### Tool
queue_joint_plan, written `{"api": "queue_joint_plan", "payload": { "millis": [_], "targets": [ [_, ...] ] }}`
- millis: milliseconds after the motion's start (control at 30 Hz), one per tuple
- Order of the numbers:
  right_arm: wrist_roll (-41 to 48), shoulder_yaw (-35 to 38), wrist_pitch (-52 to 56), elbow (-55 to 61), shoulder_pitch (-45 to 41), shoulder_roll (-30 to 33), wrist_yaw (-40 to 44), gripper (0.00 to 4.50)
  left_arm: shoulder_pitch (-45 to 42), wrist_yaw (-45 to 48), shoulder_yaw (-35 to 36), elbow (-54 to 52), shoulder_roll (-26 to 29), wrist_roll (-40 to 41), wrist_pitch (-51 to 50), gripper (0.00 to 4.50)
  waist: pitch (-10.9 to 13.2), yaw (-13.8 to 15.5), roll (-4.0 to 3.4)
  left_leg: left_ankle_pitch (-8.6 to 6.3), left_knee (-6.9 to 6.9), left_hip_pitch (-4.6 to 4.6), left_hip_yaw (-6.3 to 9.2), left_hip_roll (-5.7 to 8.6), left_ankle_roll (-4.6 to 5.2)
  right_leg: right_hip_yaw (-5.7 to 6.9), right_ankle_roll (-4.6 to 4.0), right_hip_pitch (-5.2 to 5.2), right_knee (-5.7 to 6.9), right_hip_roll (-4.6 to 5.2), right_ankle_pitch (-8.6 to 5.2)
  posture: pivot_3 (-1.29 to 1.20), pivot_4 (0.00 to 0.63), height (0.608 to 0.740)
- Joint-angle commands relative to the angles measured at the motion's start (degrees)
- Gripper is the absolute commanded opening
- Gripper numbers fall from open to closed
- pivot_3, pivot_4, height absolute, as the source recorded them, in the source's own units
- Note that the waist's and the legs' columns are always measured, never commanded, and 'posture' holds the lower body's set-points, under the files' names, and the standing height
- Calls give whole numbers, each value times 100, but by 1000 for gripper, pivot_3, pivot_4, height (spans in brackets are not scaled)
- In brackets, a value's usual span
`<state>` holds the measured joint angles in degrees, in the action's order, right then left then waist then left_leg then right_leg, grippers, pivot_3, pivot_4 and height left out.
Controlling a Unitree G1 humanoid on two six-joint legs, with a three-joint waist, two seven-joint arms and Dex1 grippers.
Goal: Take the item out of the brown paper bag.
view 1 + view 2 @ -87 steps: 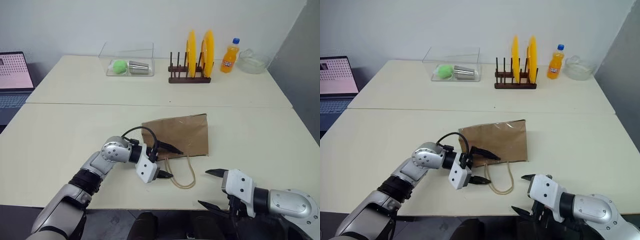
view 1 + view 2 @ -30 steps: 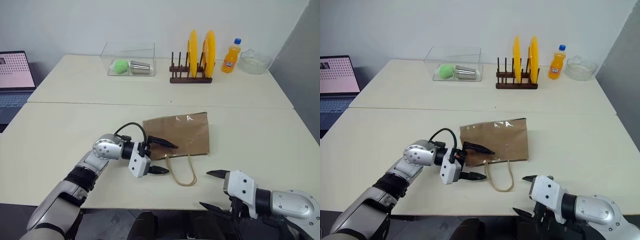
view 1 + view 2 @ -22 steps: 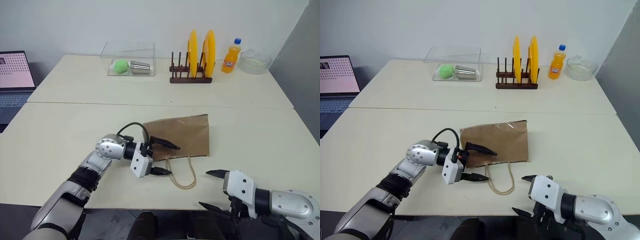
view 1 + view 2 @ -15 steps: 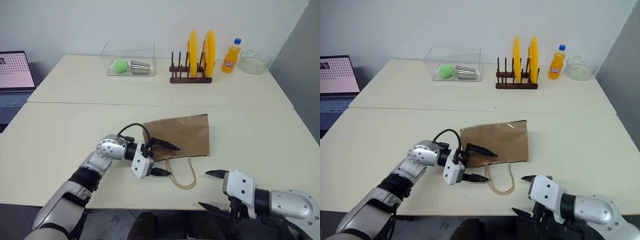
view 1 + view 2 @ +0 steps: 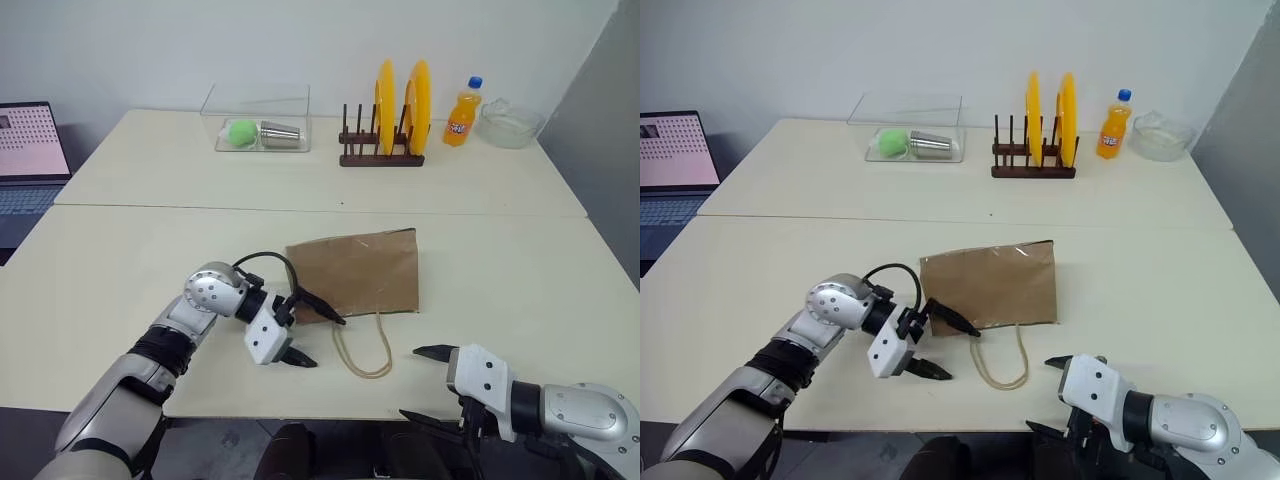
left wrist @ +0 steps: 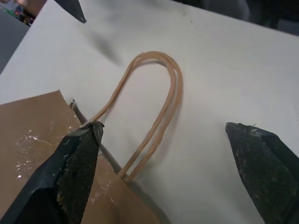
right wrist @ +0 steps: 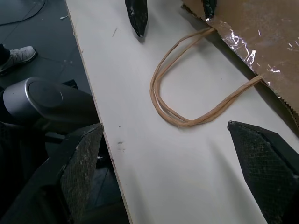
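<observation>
Starting at the far left of the head view, I see a laptop (image 5: 28,150) with its screen lit, sitting at the left edge of the frame beside the table (image 5: 130,250). Toward the upper middle there is a clear plastic box (image 5: 257,125) holding a green ball (image 5: 239,132) and a metal cup (image 5: 280,134) lying on its side.

Lower down, left of centre, my left gripper (image 5: 308,331) reaches in toward the bag's near left corner. Its two black fingers are spread wide apart and grip nothing. In the left wrist view one fingertip (image 6: 88,135) sits at the bag's cut edge, the other well out over bare table, with the cord handles (image 6: 159,107) lying between them.

The brown paper bag (image 5: 360,272) lies flat in the middle of the frame, its mouth edge facing me and its two tan cord loops trailing onto the table toward the bottom. I cannot see the item; the bag's mouth looks closed flat, so I cannot tell where inside it lies.

Above the bag, upper centre, a dark wooden plate rack (image 5: 378,145) holds two yellow plates (image 5: 400,105) on edge. Right of it stand an orange soda bottle (image 5: 460,113) and a clear glass bowl (image 5: 508,122).

At the lower right, my right gripper (image 5: 428,382) hangs at the table's near edge, fingers spread wide, empty, apart from the bag.
</observation>
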<state>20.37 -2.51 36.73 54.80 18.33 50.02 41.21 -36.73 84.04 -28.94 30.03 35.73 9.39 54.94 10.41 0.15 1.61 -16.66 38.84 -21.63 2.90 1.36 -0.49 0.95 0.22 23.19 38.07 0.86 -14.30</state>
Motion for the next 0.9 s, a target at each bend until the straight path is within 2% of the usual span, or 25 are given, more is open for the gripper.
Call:
{"api": "queue_joint_plan", "payload": {
  "millis": [33,133,233,433,700,900],
  "targets": [
    [134,151,8,340,-52,44,40,4500,-200,105,-37,-3,-26,-201,-298,4449,0,-5,0,0,0,0,0,0,0,0,0,0,1,0,0,0,150,740],
    [184,214,27,337,-59,67,42,4500,-308,227,-29,-19,-74,-228,-499,4449,0,-9,0,0,0,1,1,0,0,0,0,0,2,-1,0,0,150,740],
    [220,275,30,336,-41,92,44,4500,-456,292,-21,62,-138,-347,-633,3885,0,-9,0,0,2,0,0,0,0,-1,0,0,2,-1,0,0,150,740],
    [282,321,48,326,-72,117,55,4500,-673,351,-88,263,-245,-744,-670,2037,0,-9,0,0,2,-1,0,0,0,-1,0,0,1,-2,0,0,150,740],
    [344,343,85,364,-77,132,44,4500,-867,14,-161,622,-440,-1346,-215,2037,-1,-4,1,0,4,-1,0,0,1,-2,0,0,2,-2,0,0,150,740],
    [380,352,101,399,-69,137,-6,4500,-878,-106,-215,632,-434,-1503,-150,2037,-7,-1,0,0,5,0,-1,1,1,-3,3,-2,2,-2,2,0,150,740]
  ]
}}
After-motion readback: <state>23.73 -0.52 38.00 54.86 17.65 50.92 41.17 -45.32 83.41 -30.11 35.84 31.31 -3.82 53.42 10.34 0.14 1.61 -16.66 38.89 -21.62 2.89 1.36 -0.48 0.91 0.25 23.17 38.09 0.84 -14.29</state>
